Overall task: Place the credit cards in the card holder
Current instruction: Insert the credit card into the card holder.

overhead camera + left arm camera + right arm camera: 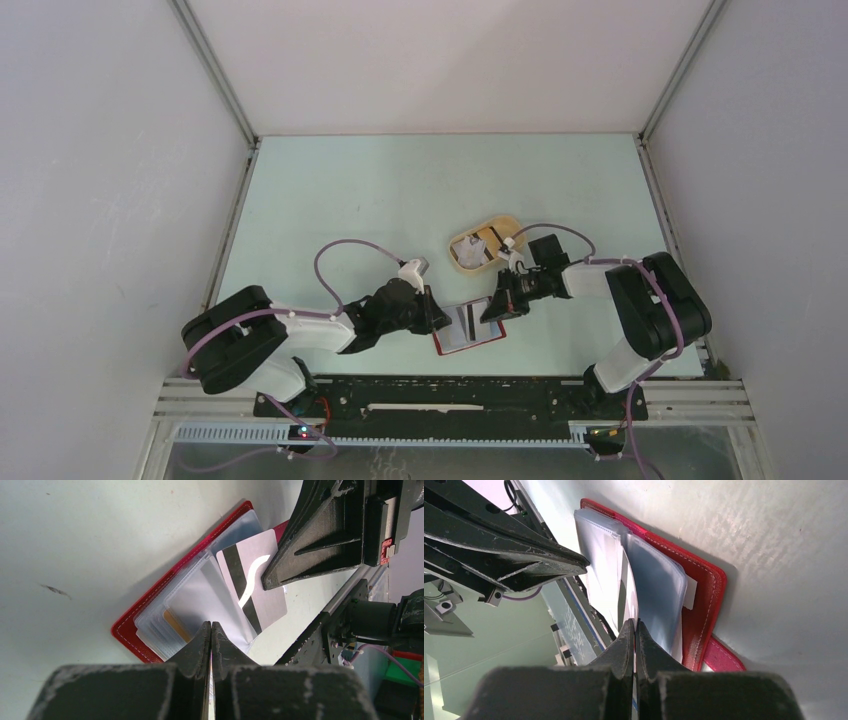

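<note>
At the near edge a black metal rail (450, 395) carries both arm bases. Just past it, the small red stitched fold-over card holder (122, 630) lies open and flat on the matte pale green table (400, 190), between the two arms.

The left gripper (210, 626) has its fingers pinched tight at the edge of the holder's glossy clear plastic sleeves (659, 585). I cannot tell whether a sleeve is caught between them. The right gripper (634, 625) is closed on a thin silver-grey plastic card (257, 547) with a dark stripe, held tilted over the sleeves. The two black, scuffed wedge tips stand near each other, with little room between them.

The left wrist view shows the card's face and stripe. The right wrist view shows it only edge-on, and also shows the holder's red snap tab (724, 656) sticking out at its corner.

Only the top view shows the beige oval tray (455, 250) just beyond the right gripper, with more pale cards (482, 245) in it. Beyond the tray the table runs bare to the smooth white walls (100, 200), with wide open surface to the left.
</note>
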### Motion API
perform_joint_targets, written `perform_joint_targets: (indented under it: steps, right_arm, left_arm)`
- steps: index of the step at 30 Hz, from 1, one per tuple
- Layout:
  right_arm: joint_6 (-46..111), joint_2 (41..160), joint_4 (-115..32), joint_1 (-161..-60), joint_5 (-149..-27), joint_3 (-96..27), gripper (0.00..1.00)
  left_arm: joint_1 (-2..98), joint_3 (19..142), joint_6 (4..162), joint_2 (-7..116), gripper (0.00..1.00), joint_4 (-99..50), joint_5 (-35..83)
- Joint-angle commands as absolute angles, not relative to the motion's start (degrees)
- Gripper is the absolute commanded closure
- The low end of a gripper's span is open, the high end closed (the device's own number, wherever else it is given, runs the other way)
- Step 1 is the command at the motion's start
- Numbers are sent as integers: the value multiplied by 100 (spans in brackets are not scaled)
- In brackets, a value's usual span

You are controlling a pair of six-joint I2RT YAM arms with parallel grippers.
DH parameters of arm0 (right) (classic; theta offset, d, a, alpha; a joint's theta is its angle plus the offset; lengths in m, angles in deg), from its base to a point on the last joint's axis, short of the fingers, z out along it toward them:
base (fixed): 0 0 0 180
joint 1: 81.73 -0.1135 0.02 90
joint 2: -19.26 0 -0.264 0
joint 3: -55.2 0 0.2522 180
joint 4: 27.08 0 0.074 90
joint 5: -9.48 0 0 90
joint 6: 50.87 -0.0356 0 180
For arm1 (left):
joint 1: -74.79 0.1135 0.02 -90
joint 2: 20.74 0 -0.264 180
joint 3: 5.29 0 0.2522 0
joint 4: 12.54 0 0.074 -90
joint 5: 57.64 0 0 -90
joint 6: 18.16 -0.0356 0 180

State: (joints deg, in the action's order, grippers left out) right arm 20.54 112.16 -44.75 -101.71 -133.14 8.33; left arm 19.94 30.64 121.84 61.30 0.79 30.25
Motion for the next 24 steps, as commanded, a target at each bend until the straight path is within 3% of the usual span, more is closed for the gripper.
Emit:
perform_joint_targets:
  steps: [1,24]
  right_arm:
    - [2239,11187,-4659,-10250,-12870,1027,100]
    - [1913,11428,-4523,-10494,-12737,953,100]
  left_arm:
    - [2021,3070,12044,6169,95,-139,3166]
    - [2021,3052,12000,6174,96,-45,3081]
